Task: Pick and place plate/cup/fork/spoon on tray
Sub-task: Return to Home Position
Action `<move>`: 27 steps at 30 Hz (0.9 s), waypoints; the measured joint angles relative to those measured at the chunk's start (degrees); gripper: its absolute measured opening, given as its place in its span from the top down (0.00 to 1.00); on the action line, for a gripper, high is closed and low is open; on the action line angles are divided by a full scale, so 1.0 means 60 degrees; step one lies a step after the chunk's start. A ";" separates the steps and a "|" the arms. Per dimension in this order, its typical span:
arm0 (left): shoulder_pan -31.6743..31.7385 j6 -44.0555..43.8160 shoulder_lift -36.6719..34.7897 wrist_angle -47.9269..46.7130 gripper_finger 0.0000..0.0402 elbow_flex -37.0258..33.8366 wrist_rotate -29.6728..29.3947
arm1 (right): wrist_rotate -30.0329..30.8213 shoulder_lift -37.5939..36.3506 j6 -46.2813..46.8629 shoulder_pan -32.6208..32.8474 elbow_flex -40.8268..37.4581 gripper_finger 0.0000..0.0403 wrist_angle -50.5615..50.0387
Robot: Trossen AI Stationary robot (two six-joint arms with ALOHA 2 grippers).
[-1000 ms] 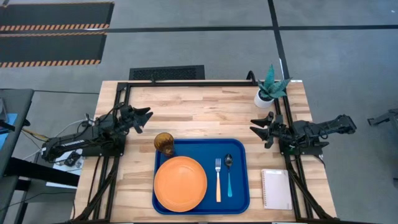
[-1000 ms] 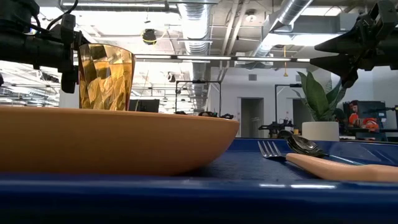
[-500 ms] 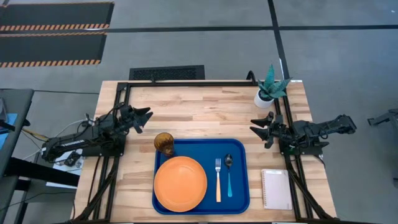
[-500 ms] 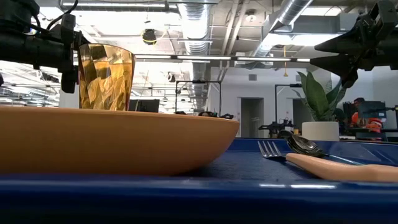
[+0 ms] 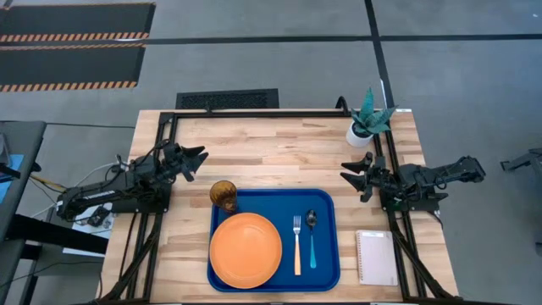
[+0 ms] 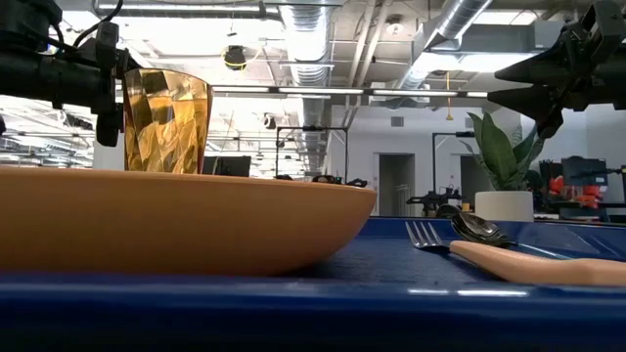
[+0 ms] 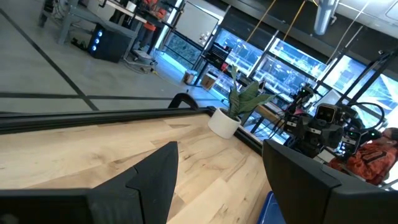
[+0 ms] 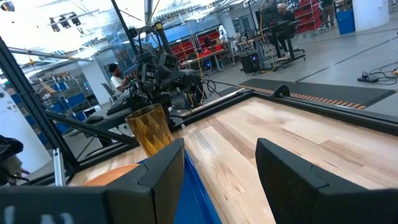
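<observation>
High view: the blue tray (image 5: 329, 212) lies at the near centre of the wooden surface (image 5: 271, 157). The orange plate (image 5: 246, 250) occupies the tray's left half; the fork (image 5: 296, 244) and the spoon (image 5: 312, 238) lie side by side, apart, on its right half, fork to the left. The cup (image 5: 223, 195) stands upright at the tray's far left corner, just beyond the plate. A white notepad (image 5: 376, 257) lies right of the tray; a potted plant (image 5: 366, 120) stands at the far right corner. The left gripper (image 5: 194, 160) hovers at the left edge, fingers spread and empty; the right gripper (image 5: 356, 176) sits at the right edge, fingers likewise spread and empty. Low view: the plate (image 6: 176, 220) fills the foreground, the cup (image 6: 166, 119) upright behind it, the fork (image 6: 489, 254) and spoon (image 6: 474, 227) to the right on the tray (image 6: 293, 313). Left wrist view: spread fingers (image 7: 155, 180) frame bare surface and the potted plant (image 7: 233, 112). Right wrist view: spread fingers (image 8: 165, 174) frame bare surface, the cup (image 8: 149, 129) beyond the left finger, with a person (image 8: 116, 74) in the room beyond.
</observation>
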 joint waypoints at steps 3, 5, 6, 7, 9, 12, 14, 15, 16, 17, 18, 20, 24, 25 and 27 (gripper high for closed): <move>0.0000 0.0000 0.0000 0.0000 0.44 0.0000 0.0000 | 0.0000 0.0000 -0.0001 0.0003 -0.0001 0.45 0.0001; 0.0000 0.0000 0.0000 0.0000 0.44 0.0004 0.0000 | 0.0000 0.0000 0.0002 0.0004 0.0000 0.45 0.0003; -0.0001 0.0000 0.0000 0.0000 0.44 0.0004 0.0000 | 0.0000 -0.0003 0.0002 0.0004 0.0000 0.45 0.0003; -0.0001 0.0000 0.0000 -0.0002 0.44 0.0004 0.0000 | 0.0000 -0.0003 0.0002 0.0001 0.0000 0.45 -0.0001; -0.0005 0.0000 0.0000 0.0000 0.44 0.0004 0.0000 | 0.0000 0.0000 0.0002 0.0002 0.0000 0.45 0.0001; -0.0080 0.0000 0.0000 0.0000 0.44 0.0004 -0.0007 | 0.0000 -0.0003 -0.0001 0.0000 0.0000 0.45 0.0003; -0.0154 0.0000 0.0000 -0.0001 0.44 0.0004 -0.0007 | -0.0003 0.0000 -0.0001 0.0003 0.0000 0.45 -0.0001; -0.0178 0.0000 0.0000 0.0000 0.44 0.0004 -0.0007 | 0.0000 0.0000 0.0002 0.0000 0.0000 0.45 -0.0001; -0.0201 0.0000 0.0000 -0.0001 0.44 0.0004 -0.0002 | 0.0000 -0.0004 -0.0001 0.0000 0.0000 0.45 -0.0001; -0.0204 0.0000 0.0000 0.0000 0.44 0.0004 0.0003 | 0.0000 -0.0001 0.0001 0.0003 0.0000 0.45 0.0000; -0.0204 0.0000 0.0000 0.0000 0.44 0.0004 -0.0004 | -0.0001 0.0000 0.0001 0.0002 -0.0002 0.45 -0.0001; -0.0203 0.0000 0.0000 0.0000 0.44 0.0004 -0.0004 | -0.0003 0.0000 -0.0001 0.0000 -0.0003 0.45 0.0002; -0.0200 0.0000 0.0000 0.0000 0.44 0.0004 -0.0004 | -0.0001 -0.0003 0.0000 0.0002 -0.0002 0.45 0.0003; -0.0200 0.0000 0.0000 0.0000 0.44 0.0004 -0.0004 | -0.0003 -0.0003 0.0001 0.0002 -0.0002 0.45 0.0001; -0.0200 0.0000 0.0000 0.0000 0.44 0.0004 -0.0004 | -0.0004 -0.0004 0.0002 0.0003 0.0000 0.45 0.0000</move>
